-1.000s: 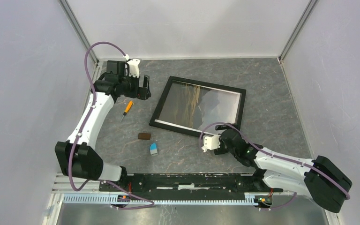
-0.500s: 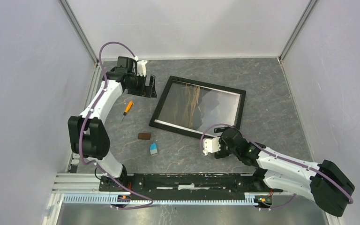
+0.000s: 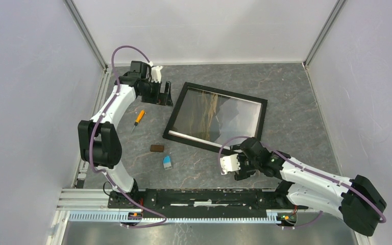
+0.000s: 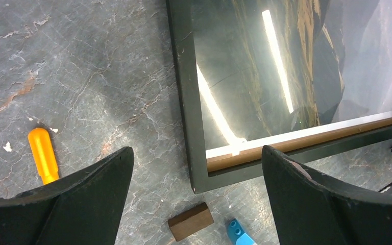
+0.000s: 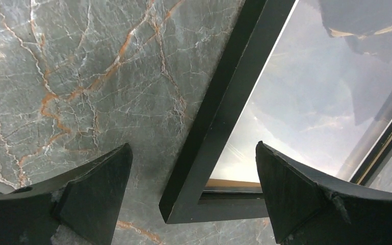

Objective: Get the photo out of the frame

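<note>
The frame (image 3: 174,111) is lying flat, glass up, on the tabletop (image 3: 296,102) and is holding one photo (image 3: 219,115). The left end effector (image 3: 164,99) is standing fully open and empty beside the frame's far left corner. The right end effector (image 5: 194,153) is standing fully open and empty at its near right corner. One screwdriver (image 3: 139,118), one brown block (image 3: 157,148) and one blue object (image 3: 167,162) are lying left of the frame

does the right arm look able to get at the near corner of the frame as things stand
Probably yes. The right gripper hangs over the near corner of the frame with its jaws wide open. In the wrist view only table shows around that corner, so nothing seems to block the way down.
</note>
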You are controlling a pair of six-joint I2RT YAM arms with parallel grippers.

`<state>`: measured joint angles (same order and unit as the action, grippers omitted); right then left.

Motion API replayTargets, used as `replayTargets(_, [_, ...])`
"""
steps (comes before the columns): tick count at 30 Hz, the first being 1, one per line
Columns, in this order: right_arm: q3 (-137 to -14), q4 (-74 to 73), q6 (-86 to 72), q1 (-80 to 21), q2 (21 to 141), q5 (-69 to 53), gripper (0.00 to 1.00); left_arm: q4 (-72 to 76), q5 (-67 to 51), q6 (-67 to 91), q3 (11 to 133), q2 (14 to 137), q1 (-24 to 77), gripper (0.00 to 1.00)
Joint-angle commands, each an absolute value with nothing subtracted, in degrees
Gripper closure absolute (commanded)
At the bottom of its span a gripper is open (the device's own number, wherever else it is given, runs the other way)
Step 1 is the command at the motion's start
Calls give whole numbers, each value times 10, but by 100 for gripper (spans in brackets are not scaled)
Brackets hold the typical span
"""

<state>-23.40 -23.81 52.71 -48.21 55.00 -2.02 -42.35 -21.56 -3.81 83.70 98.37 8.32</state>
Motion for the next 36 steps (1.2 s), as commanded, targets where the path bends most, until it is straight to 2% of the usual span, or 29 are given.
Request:
replayTargets(1, [-236, -251, 472, -474, 562, -25, 2, -422, -240, -45, 864, 999, 81, 0])
replayTargets(9, [-198, -108, 424, -460, 604, 121, 2, -415, -286, -35, 880, 1044, 81, 0])
replayTargets(14, [-155, -52, 451, -421, 636, 156, 2, -395, -300, -29, 877, 1042, 81, 0])
replayTargets(22, [-154, 14, 557, -261, 689, 110, 2, -391, -301, -34, 906, 1055, 81, 0])
replayTargets(27, [-216, 49, 598, -167, 760, 96, 2, -361, -305, -30, 943, 1083, 81, 0])
replayTargets(31, [-316, -8, 566, -95, 814, 36, 2, -346, -307, -25, 1027, 1140, 81, 0])
replayTargets(36, [-381, -120, 511, -46, 793, -52, 2, -356, -310, -14, 1172, 1248, 83, 0])
